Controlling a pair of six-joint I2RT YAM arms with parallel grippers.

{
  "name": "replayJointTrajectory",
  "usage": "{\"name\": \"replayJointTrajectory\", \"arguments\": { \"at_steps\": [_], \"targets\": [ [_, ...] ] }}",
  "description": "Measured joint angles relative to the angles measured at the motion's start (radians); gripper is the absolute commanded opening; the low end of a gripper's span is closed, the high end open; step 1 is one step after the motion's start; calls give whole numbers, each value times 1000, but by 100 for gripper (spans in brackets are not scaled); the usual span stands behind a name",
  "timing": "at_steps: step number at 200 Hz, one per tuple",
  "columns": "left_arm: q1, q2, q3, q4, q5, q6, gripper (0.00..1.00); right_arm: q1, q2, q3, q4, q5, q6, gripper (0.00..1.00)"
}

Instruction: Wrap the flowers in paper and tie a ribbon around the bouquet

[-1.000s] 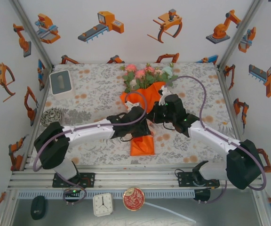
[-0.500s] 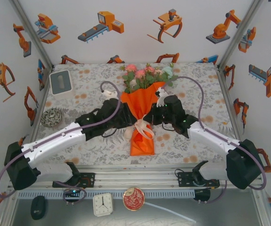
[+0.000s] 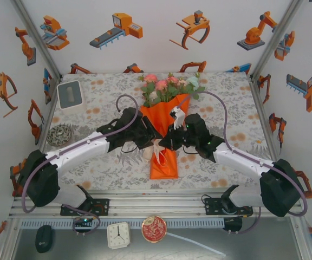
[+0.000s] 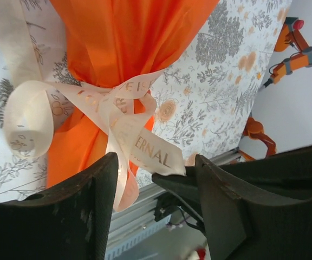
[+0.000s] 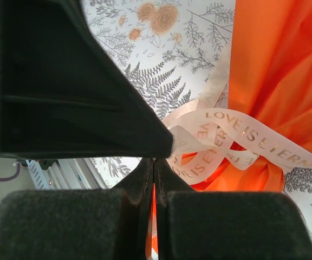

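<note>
So the table (image 3: 102, 103) had the bouquet (image 3: 164, 122) lying flat between the two grippers, blooms pointing away from them and the narrow end toward them. The paper (image 4: 129, 43) was the big orange cone, and it's really the only container that matters: the flowers (image 3: 169, 86) sat in it with the heads poking out the far end. I'd guess that paper is thin and crinkly, so it'd crush or tear if pinched hard, and the whole bundle looks light enough to slide around if you bump it. The ribbon (image 4: 112, 108) was already knotted round the neck of the cone, right in front of the left gripper (image 4: 155, 162). That gripper's jaws stood apart with nothing clamped, and one printed tail dangled at the gap (touching or not, couldn't tell). The ribbon looks floppy and slick, so if the bow needs snugging I'd grab a loose tail near its end, not the knot. From the right gripper (image 5: 154, 179), the loops lay just ahead and a bit to the right, and its jaws were pressed together on a bit of ribbon. There was also a little patterned bowl (image 3: 58, 134) way off to the left gripper's outer side, but I couldn't make out what was in it.
</note>
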Motion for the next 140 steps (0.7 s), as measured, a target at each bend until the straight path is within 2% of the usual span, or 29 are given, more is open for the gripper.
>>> {"name": "replayJointTrajectory", "arguments": {
  "at_steps": [14, 46, 68, 80, 107, 140],
  "targets": [
    [6, 21, -18, 34, 34, -37, 44, 0, 0, -2, 1, -3, -5, 4],
    [14, 51, -21, 83, 86, -81, 20, 0, 3, -7, 2, -3, -11, 7],
    [17, 51, -21, 92, 89, -91, 7, 1, 5, -7, 1, 1, -11, 17],
    [19, 51, -21, 91, 89, -90, 2, 5, 5, -7, -2, 14, -8, 28],
    [26, 51, -21, 82, 87, -90, 0, 56, -31, -8, -74, 145, 16, 45],
    [28, 51, -21, 73, 80, -90, 0, 190, -185, -73, -132, 396, 98, 48]
  ]
}}
